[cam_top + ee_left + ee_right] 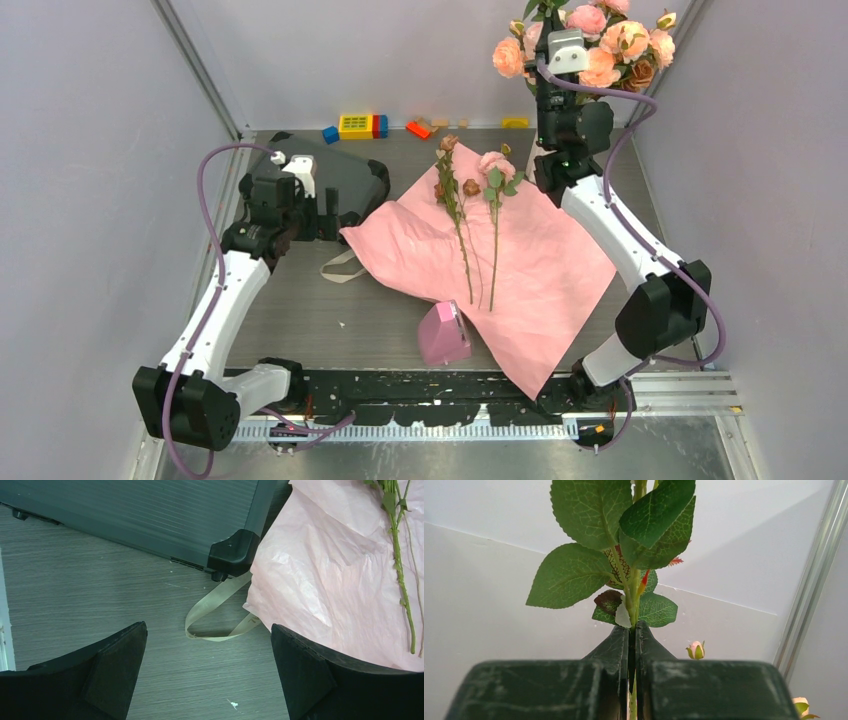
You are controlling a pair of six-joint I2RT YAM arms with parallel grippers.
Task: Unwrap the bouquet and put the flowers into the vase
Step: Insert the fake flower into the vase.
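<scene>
crinkled matt pink wrapping paper (540,280), grey wood-grain table (75,605), ribbed dark case (150,515), smooth beige ribbon (212,600)

In the top view, the peach rose cluster (610,45) was cropped by the upper edge, and the fingertips of the right gripper (633,632) were hidden among its blooms. In the right wrist view, the clamped stem (635,597) was lost between the closed fingers (616,650) and cropped above its leaves; 1 bud (801,706) was clipped at the corner. In the left wrist view, the 2 fingers (110,665) were cut by the lower edge, the flowers (400,570) were shown as stems only, and the ribbon (220,596) was partly covered by the pink paper (320,575). The toys (358,125) were identifiable as building blocks.
</scene>
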